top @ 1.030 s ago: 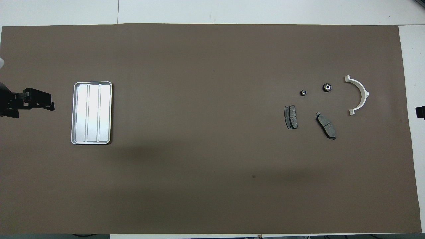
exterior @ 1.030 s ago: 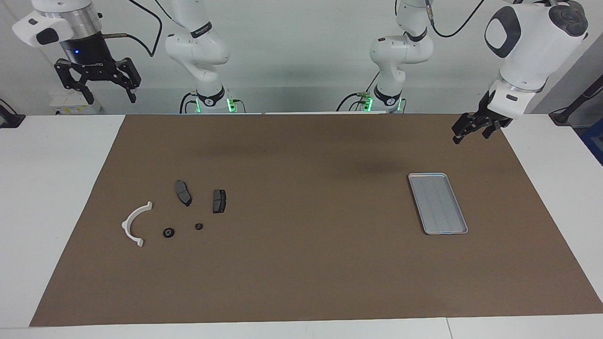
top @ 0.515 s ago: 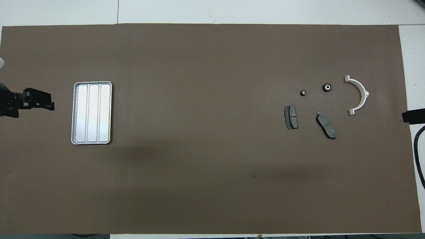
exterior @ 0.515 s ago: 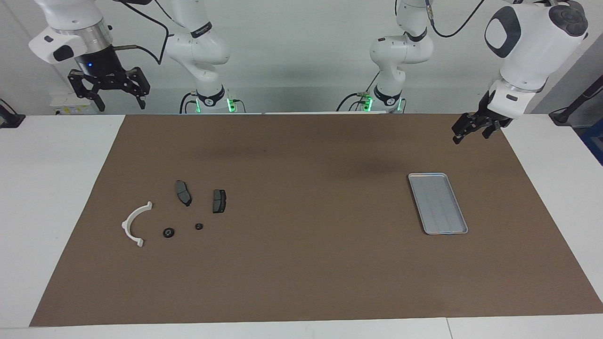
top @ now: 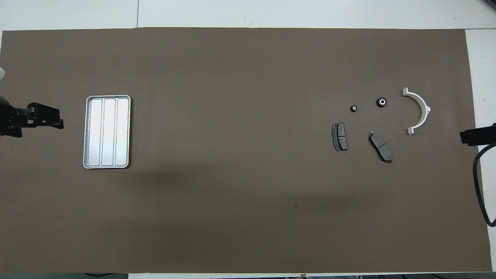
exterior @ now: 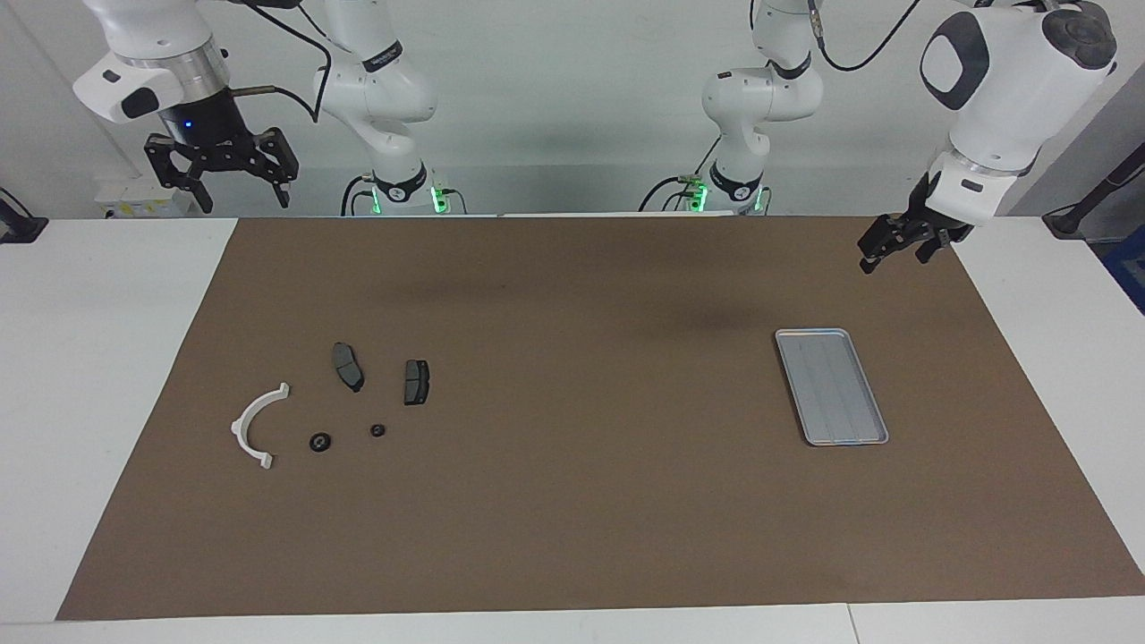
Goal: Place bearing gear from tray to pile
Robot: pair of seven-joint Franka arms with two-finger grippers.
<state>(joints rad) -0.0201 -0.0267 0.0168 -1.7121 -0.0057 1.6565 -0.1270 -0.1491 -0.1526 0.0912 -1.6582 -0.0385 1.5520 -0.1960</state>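
Note:
The silver tray (exterior: 832,386) (top: 107,131) lies at the left arm's end of the mat, and its ridged floor is bare. At the right arm's end lies the pile: a white half-ring bracket (exterior: 255,426) (top: 419,110) and two dark pads (exterior: 348,366) (exterior: 416,381). Two small round black bearing gears (exterior: 319,442) (exterior: 377,430) (top: 381,102) (top: 353,108) rest among them. My right gripper (exterior: 243,199) hangs high and open, holding nothing, above the middle of its own end of the mat. My left gripper (exterior: 881,255) (top: 58,121) hovers open and holding nothing beside the tray.
A brown mat (exterior: 572,501) covers most of the white table (exterior: 98,358). Both arm bases (exterior: 398,192) (exterior: 729,192) stand at the robots' edge. A black cable (top: 480,186) loops at the right arm's end in the overhead view.
The right gripper has moved in from the table's end toward its base and shows further in the overhead view. The left arm and all parts have stayed still.

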